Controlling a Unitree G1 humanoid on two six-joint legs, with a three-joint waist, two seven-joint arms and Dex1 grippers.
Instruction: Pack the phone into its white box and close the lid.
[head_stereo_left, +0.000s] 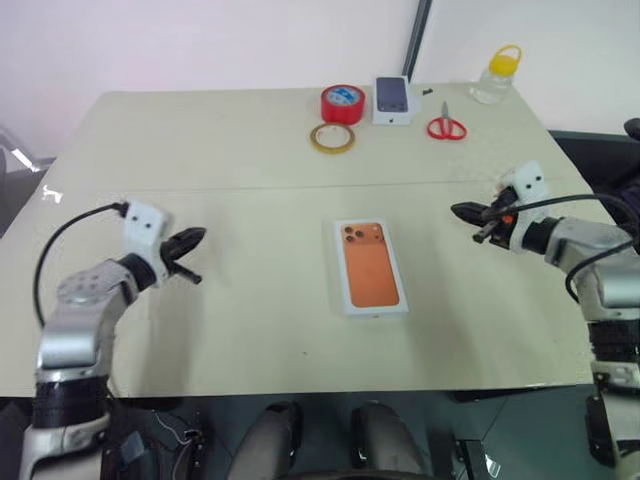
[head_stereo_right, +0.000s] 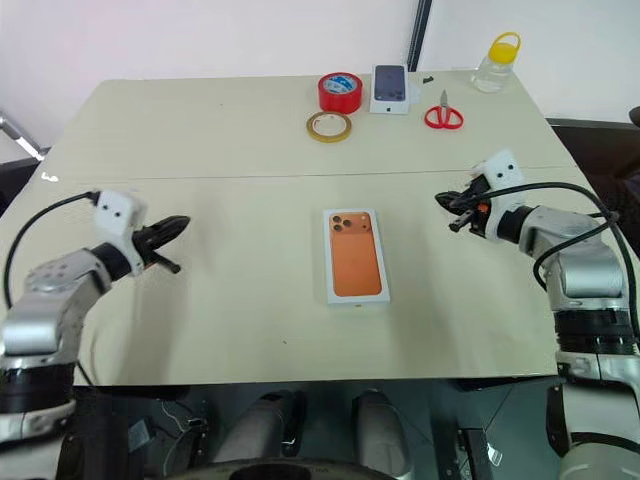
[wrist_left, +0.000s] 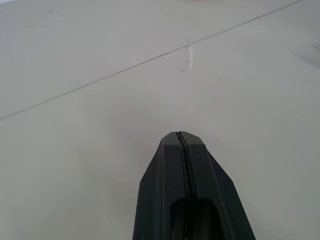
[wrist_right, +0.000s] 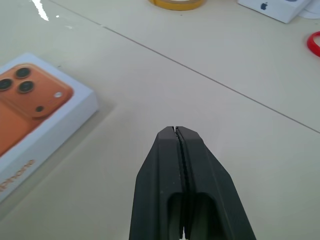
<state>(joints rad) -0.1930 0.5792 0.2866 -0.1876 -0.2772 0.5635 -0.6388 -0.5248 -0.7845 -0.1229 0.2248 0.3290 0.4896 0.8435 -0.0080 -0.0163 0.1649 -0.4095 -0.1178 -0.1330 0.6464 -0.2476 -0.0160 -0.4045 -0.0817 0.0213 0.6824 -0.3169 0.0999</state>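
Both claws, left (head_stereo_left: 190, 243) and right (head_stereo_left: 470, 212), pinched empty either side of the lid (head_stereo_left: 370, 266), seated on its box; packing appears complete.

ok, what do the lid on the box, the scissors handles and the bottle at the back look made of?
Lid: looks like smooth white cardboard with a printed orange phone picture; crisp folded edges, matte.
Scissors: red handles look like moulded plastic; the blades are too small to judge.
Bottle: see-through body, probably clear plastic, with a yellow loop cap that looks plastic too.
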